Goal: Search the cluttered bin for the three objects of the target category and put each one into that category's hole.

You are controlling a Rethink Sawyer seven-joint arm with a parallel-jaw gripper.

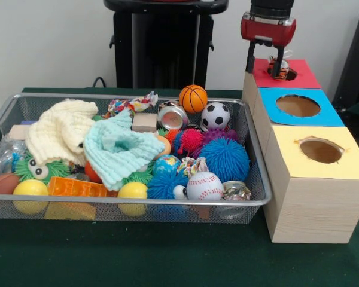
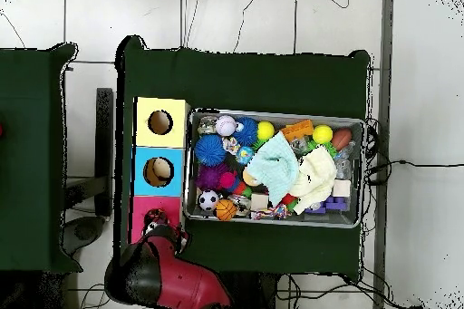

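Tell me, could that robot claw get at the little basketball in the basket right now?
Probably yes. The basketball sits on top near the basket's far rim with nothing covering it, and the claw hangs close by over the red box.

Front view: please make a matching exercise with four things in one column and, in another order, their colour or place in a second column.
1. baseball
2. basketball
3. gripper
4. the hole nearest the robot

a. orange
b. red paper face
c. white with red stitches
d. above the red-faced box

Pairs: 1-c, 2-a, 3-d, 4-b
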